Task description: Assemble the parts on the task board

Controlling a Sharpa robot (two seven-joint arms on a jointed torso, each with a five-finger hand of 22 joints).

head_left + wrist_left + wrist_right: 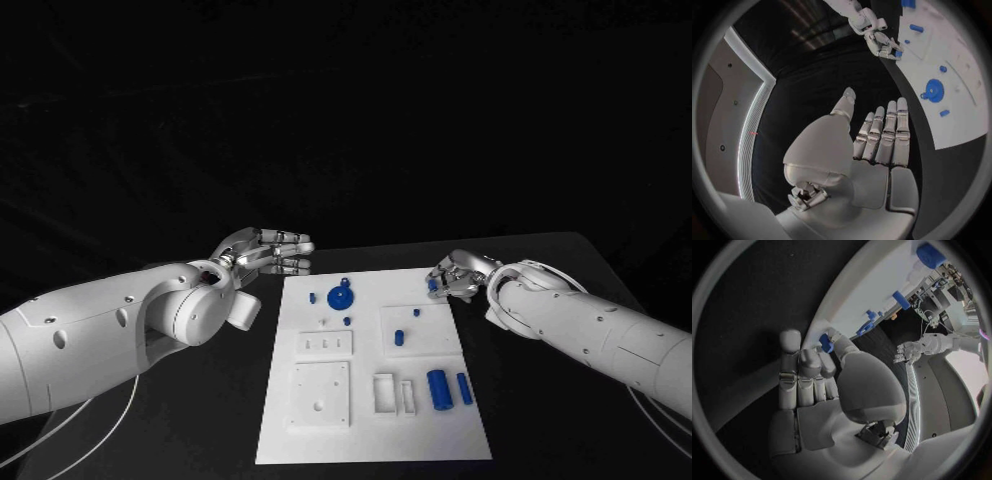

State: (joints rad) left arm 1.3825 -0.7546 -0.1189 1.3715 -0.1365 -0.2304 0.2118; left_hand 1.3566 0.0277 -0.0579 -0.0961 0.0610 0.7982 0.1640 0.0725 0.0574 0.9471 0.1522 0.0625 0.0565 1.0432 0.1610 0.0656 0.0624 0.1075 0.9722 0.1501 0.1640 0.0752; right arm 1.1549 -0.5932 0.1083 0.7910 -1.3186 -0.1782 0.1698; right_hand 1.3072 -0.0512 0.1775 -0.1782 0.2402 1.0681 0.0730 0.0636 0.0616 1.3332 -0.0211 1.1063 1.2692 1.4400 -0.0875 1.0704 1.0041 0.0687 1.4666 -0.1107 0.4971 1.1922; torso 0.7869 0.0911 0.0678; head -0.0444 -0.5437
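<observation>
White task board [372, 440] lies mid black worktop [216, 420]. Right robot hand [456, 276] sits at the board's far right corner, pinching a small blue part [826, 342] btwn thumb and a fingertip; other fingers [789, 365] bent, side by side. Left robot hand [271, 251] hovers off the board's far left corner, over bare worktop, fingers extended w/ thumb apart, holding nothing. On board: round blue disc [340, 296] near far edge, two blue cylinders [438, 388] upright-lying side by side toward near right, few smaller blue bits mid-board.
</observation>
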